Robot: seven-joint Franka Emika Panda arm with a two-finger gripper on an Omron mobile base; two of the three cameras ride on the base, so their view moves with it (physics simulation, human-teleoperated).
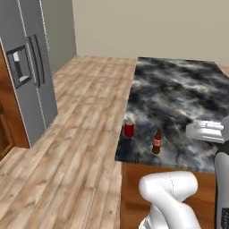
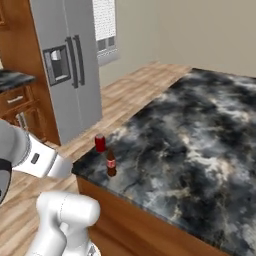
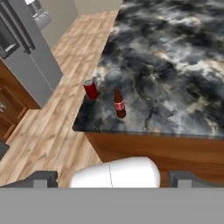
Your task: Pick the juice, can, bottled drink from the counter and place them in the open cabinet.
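A small red can stands upright at the near corner of the black and grey marbled counter. Just beside it, a little further in along the front edge, stands the bottled drink, slim and dark brown with a red label. My gripper hangs back from the counter, well short of both. It is open, its dark fingertips set far apart with nothing between them. The juice and the open cabinet are out of view.
A grey two-door fridge stands across the wooden floor to the left, with brown wooden cabinetry beside it. Brown wood fronts run under the counter. The marbled top stretches far to the right.
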